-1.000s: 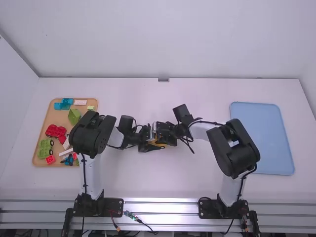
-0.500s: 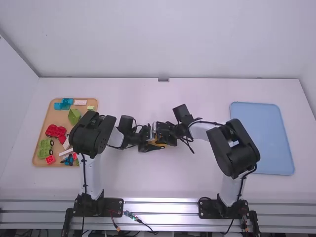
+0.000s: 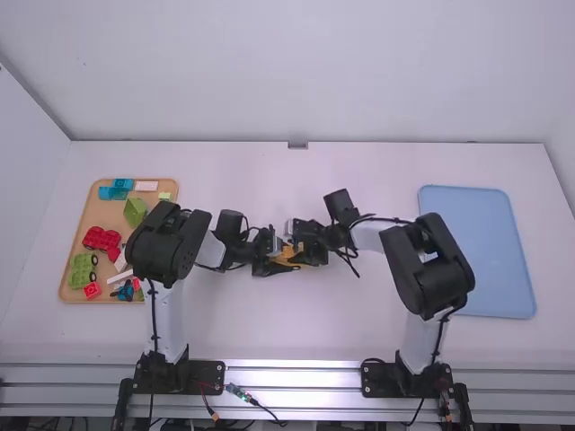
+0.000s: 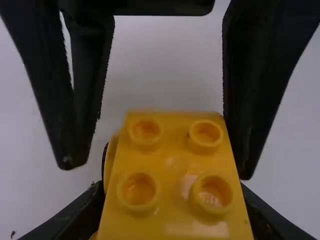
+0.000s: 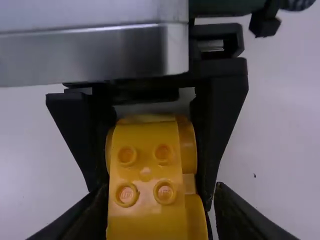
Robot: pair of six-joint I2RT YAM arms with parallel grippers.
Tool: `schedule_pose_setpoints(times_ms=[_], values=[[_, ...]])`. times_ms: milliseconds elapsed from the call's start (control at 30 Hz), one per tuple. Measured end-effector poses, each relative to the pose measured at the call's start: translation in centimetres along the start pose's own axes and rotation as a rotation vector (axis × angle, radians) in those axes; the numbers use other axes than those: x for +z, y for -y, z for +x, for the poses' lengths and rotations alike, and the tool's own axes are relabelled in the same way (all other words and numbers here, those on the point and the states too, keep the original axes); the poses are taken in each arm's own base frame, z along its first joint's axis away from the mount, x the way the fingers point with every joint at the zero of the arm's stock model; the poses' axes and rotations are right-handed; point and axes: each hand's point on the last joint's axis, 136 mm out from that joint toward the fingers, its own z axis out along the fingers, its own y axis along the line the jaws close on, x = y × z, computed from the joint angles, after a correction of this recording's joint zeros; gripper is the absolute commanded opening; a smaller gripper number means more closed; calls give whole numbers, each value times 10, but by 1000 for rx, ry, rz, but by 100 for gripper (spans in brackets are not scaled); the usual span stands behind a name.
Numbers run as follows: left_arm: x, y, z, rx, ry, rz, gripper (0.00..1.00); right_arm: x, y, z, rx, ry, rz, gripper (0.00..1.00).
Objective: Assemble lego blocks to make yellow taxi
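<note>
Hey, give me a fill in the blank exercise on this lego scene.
The blocks held by the left end effector are ____ in color.
In the left wrist view, they show ____ studs.
The red block pair lies in the tray at the table's ____ side.
The tray at the opposite side is ____ in color.

Missing words: yellow; four; left; blue

No readable text or numbers anywhere, except the LEGO logo on the yellow block's studs.

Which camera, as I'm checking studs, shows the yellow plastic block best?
The left wrist view: the block looms largest there, its four studs plain. The right wrist view shows four studs, smaller; the high view, a partly hidden yellow patch.
</note>
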Motion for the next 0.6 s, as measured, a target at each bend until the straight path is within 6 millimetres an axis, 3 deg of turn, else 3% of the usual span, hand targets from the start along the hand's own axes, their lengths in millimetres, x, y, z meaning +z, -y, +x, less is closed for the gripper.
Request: schedule_pose_setpoints(times_ms=[267, 333, 400, 433, 533, 600], values=[[0, 0, 0, -1, -1, 0, 33, -4, 0, -8, -24, 58, -12, 73], [0, 0, 0, -2, -2, 0, 36, -4, 1, -10, -29, 69, -14, 89], [0, 0, 1, -3, -3, -1, 39, -4, -1, -10, -27, 68, -19, 93], [0, 0, 0, -3, -3, 0, 45, -5, -3, -9, -16, 66, -26, 100], [1, -1, 0, -1, -6, -1, 56, -9, -6, -8, 6, 61, -35, 100], [1, 0, 0, -4, -6, 1, 75, -20, -4, -11, 17, 62, -19, 100]])
